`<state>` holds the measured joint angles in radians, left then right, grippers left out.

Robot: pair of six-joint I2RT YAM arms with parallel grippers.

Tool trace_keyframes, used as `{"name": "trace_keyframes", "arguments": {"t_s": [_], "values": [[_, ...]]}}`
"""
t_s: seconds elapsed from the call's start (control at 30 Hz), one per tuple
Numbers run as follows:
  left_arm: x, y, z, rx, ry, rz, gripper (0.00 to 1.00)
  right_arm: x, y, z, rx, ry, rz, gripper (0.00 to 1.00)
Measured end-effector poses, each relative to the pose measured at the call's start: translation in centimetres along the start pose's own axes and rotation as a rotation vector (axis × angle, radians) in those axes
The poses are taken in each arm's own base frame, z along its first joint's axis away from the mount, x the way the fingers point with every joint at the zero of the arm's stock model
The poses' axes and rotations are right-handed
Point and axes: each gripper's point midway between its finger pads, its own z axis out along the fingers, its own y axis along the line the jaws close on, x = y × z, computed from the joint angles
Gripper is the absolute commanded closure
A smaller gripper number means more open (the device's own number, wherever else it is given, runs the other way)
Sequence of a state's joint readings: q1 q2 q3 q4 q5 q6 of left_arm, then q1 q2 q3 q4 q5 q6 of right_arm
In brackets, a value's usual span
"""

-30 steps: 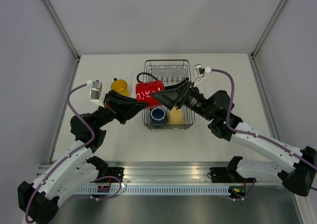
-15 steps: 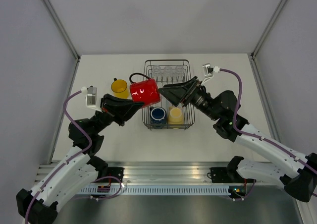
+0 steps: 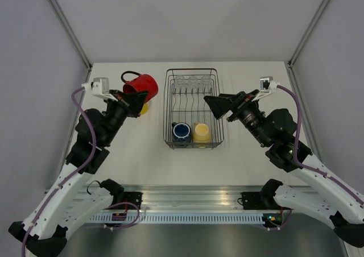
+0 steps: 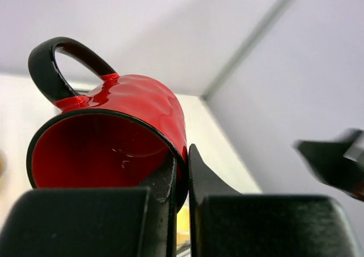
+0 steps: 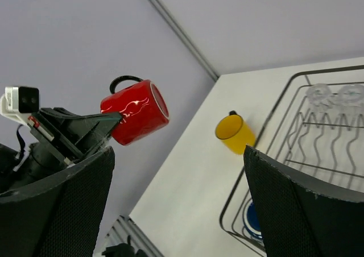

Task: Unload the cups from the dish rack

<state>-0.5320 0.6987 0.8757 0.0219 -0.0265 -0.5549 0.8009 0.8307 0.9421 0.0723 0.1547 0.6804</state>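
My left gripper [image 3: 135, 99] [image 4: 182, 161] is shut on the rim of the red mug [image 3: 142, 86] [image 4: 122, 117], one finger inside it and one outside. The mug hangs tilted in the air left of the dish rack [image 3: 169, 112], handle up. Under it stands the orange-yellow mug [image 5: 234, 133] on the table, mostly hidden in the top view. A dark blue mug [image 3: 182, 132] and a pale cream-yellow mug [image 3: 201, 132] sit at the rack's near end. Clear glass tumblers [image 3: 192, 81] stand at its far end. My right gripper [image 3: 211, 106] [image 5: 177, 154] is open and empty by the rack's right side.
Grey walls enclose the white table [image 3: 256, 75] on three sides. Upright tines [image 3: 192, 100] fill the rack's middle. The metal rail [image 3: 187, 203] with both arm bases runs along the near edge.
The left arm carried the red mug from above the rack leftward and back to over the orange-yellow mug. The right gripper drew back rightward off the rack and stands open.
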Motion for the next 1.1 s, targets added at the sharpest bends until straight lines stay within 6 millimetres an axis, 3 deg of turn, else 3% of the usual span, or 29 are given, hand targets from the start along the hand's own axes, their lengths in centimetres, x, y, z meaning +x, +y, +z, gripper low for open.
{"name": "trace_keyframes", "arguments": {"t_s": [0.27,0.4,0.5,0.63,0.83,1.1], "values": [[1.7,11.2,3.9,-0.56,0.264,0.153,0.98,0.5,-2.7,-0.9,0.138,0.072,-0.151,0.02],[4.0,19.6,2.4,-0.772,0.456,0.15,0.98,1.8,-4.4,-1.6,0.188,0.14,-0.218,0.02],[5.1,24.1,0.4,-0.877,0.574,0.159,0.98,2.3,-5.1,-2.0,0.207,0.169,-0.255,0.02],[5.8,27.5,-0.9,-0.908,0.698,0.168,0.98,2.4,-5.4,-2.5,0.209,0.185,-0.293,0.02],[5.6,32.1,-0.1,-0.895,0.778,0.144,0.98,3.0,-5.5,-2.8,0.192,0.22,-0.332,0.02],[9.3,36.6,0.9,-0.906,0.955,0.137,0.98,3.6,-4.8,-3.3,0.138,0.254,-0.355,0.02]]}}
